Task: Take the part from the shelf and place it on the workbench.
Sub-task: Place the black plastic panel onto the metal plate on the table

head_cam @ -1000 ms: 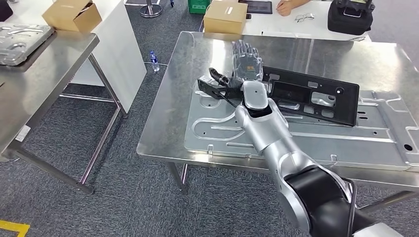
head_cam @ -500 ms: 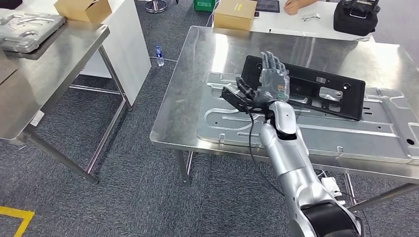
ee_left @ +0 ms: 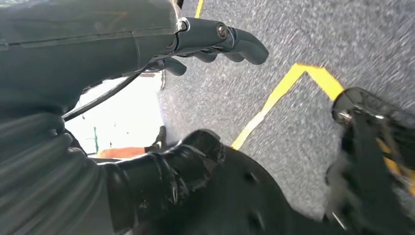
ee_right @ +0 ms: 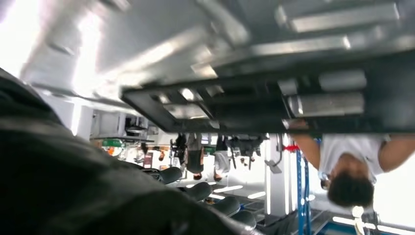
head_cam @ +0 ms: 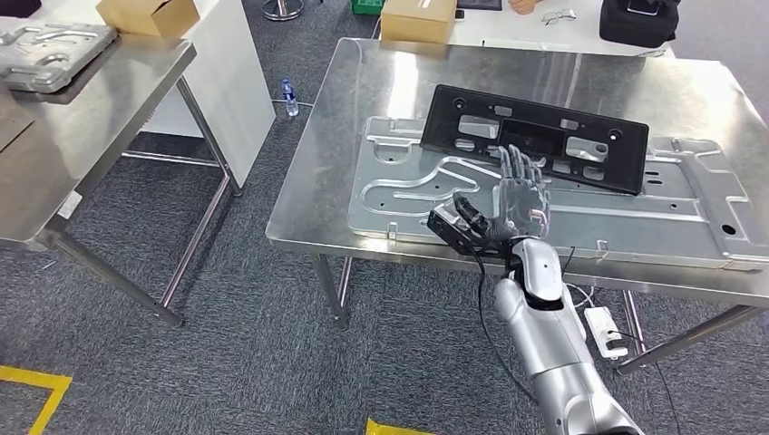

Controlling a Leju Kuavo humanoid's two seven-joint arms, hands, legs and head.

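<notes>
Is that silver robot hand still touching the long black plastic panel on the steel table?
Apart. In the head view the right hand is open, nearer the table edge, with its fingertips overlapping the near edge of the black plastic panel in the picture.

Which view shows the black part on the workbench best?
The head view: the whole black part shows, lying on the metal panel beyond the open right hand. The right wrist view shows it close, blurred and cut off. The left wrist view faces the floor.

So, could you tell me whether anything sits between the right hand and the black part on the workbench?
Nothing visible does. The right hand is open above the near side of the workbench, with its fingertips overlapping the near edge of the black part in the head view.
</notes>
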